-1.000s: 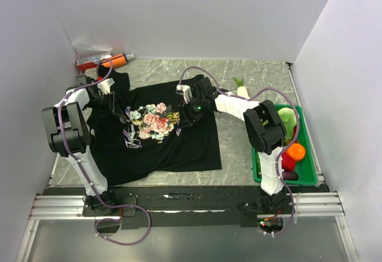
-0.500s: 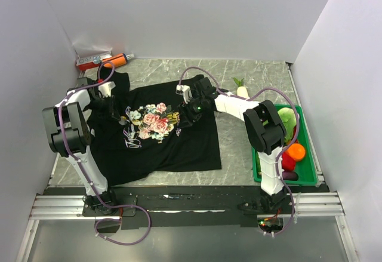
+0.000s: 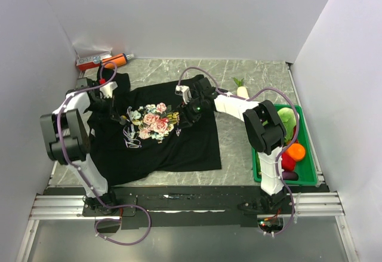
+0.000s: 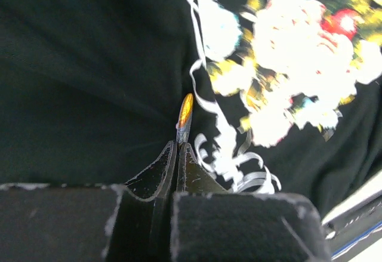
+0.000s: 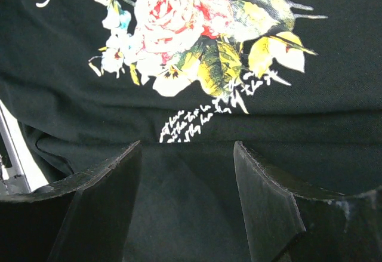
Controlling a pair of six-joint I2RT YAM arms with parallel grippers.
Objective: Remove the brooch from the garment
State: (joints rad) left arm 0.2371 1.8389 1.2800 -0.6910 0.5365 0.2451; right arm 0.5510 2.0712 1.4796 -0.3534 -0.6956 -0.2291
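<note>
The left tool [image 4: 178, 148] was clenched on the base of the brooch [image 4: 185, 110], which stood at twelve o'clock from its tips, by the nine o'clock edge of the rose print [image 4: 298, 41] on the shirt [image 4: 89, 65]. Small, stiff and probably slick, it wanted a low pinch; the soft cloth would likely lift with it. The right tool [image 5: 188, 154] gaped above the shirt.

In the left wrist view the brooch [image 4: 185, 111] shows edge-on only, a thin gold sliver, its face hidden; the rose print [image 4: 298, 41] of the garment [image 4: 89, 53] is blown out and blurred. From above the brooch is just a small gold spot at the left fingertips, and the right arm [image 3: 262, 125] covers part of the green tray [image 3: 310, 154] at the table's [image 3: 239, 154] right edge
</note>
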